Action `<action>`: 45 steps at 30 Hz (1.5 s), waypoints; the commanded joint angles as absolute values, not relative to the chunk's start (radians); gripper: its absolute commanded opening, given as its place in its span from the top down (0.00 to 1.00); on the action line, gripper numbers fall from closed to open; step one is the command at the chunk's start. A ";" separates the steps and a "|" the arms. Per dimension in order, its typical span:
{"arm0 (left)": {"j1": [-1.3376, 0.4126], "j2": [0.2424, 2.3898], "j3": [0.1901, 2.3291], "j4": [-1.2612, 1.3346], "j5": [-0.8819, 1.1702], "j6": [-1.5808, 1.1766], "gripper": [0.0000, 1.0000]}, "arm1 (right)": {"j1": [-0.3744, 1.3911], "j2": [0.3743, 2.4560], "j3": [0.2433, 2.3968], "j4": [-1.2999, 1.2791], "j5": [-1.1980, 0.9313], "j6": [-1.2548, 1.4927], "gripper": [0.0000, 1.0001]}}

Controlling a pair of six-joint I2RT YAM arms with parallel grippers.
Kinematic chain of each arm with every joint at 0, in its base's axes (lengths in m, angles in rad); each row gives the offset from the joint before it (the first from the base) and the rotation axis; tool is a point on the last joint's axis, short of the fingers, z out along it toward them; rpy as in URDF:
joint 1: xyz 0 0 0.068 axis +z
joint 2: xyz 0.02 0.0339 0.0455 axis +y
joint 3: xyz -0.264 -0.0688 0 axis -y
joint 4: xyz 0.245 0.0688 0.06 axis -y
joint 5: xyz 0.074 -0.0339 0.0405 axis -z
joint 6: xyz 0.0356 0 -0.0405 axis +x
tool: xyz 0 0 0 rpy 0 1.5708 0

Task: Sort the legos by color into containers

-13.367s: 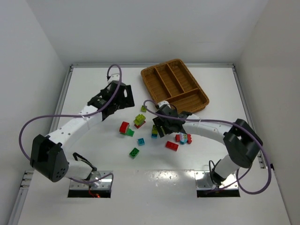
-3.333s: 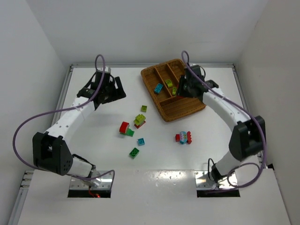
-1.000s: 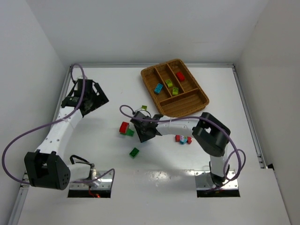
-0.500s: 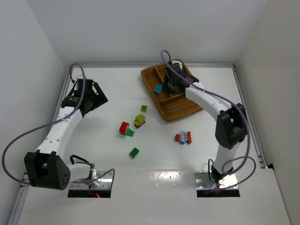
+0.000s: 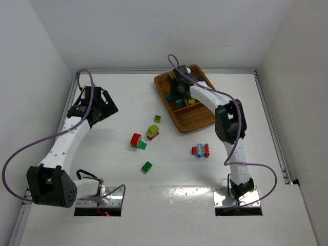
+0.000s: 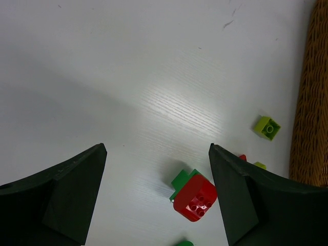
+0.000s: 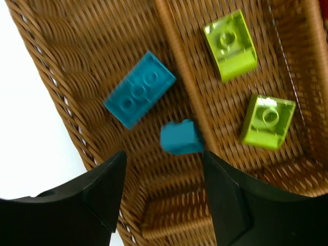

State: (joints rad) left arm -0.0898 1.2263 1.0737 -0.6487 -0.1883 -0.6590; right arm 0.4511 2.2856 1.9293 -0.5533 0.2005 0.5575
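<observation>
My right gripper (image 5: 179, 91) hangs open over the brown wicker tray (image 5: 197, 121). In the right wrist view its jaws (image 7: 164, 189) stand wide apart and hold nothing. A small cyan brick (image 7: 181, 137), blurred, is free just beyond them in the left long section, beside a longer cyan brick (image 7: 139, 96). Two yellow-green bricks (image 7: 230, 45) (image 7: 268, 121) lie in the middle section. My left gripper (image 5: 102, 108) is open and empty at the far left, well away from the loose bricks; a red-and-green clump (image 6: 193, 196) shows between its fingers.
On the table lie a red-and-green clump (image 5: 136, 140), a yellow-green and red clump (image 5: 152, 132), a small yellow-green brick (image 5: 157, 118), a green brick (image 5: 147, 166) and a red-and-cyan clump (image 5: 201, 150). White walls close in the table.
My right arm went from the middle of the table to the tray with a small cyan brick and has let it go over the left section. The left arm has moved further left.
</observation>
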 commanded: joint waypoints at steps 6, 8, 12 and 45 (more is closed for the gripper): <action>-0.086 1.195 1.094 -0.629 -0.183 -0.634 0.13 | 0.523 1.813 1.455 -0.420 0.160 0.558 0.42; -0.077 1.195 1.081 -0.629 -0.170 -0.634 0.13 | 0.644 1.723 1.340 -0.385 0.100 0.540 0.40; -0.077 1.186 1.063 -0.629 -0.161 -0.634 0.13 | 0.903 1.609 1.102 -0.361 0.091 0.493 0.22; -0.077 1.106 1.042 -0.657 -0.190 -0.624 0.13 | 1.233 1.936 1.210 -0.255 0.228 0.382 0.54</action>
